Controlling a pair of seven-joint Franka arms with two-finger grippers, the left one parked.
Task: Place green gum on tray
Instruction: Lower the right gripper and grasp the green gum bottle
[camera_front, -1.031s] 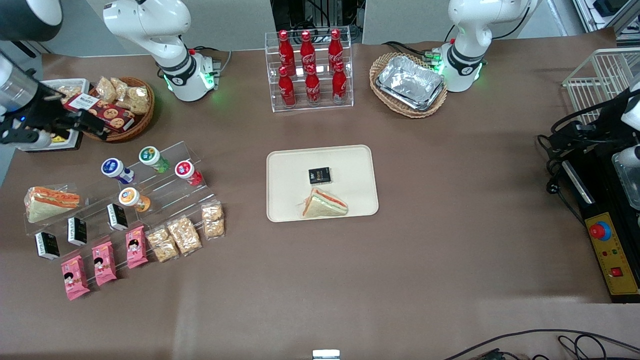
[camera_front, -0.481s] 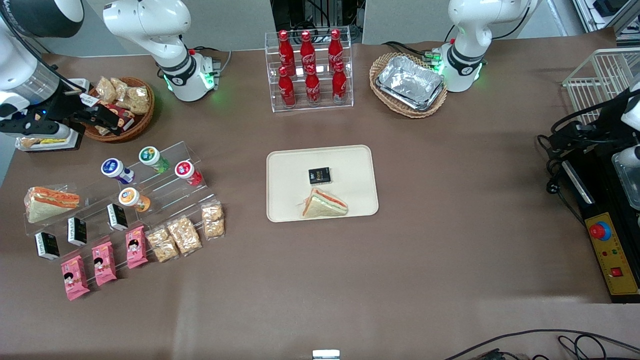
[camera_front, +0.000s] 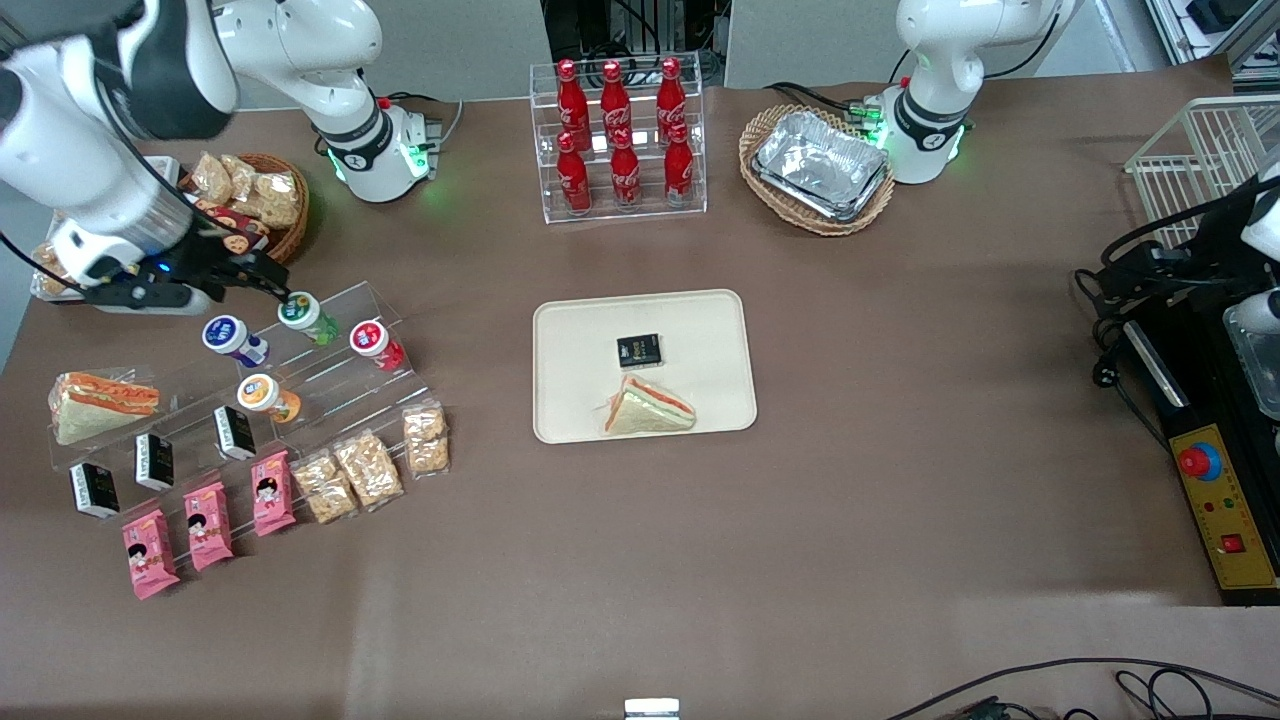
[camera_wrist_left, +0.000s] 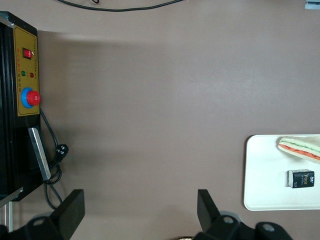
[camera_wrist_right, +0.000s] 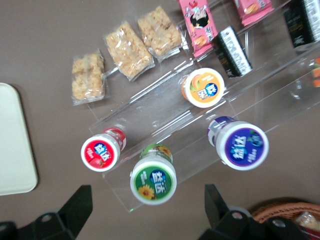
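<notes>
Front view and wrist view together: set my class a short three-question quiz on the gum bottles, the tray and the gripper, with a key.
1. True or false: the green gum already lies on the tray.
2. What lies on the tray? A) sandwich and black packet; B) two cola bottles; C) a foil tray.
3. Fill in: the gripper, fingers open, hovers above the ___ gum.

Key: 1 false; 2 A; 3 green.

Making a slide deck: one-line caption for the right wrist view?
Open gripper poised above the green gum on the clear display stand.
</notes>
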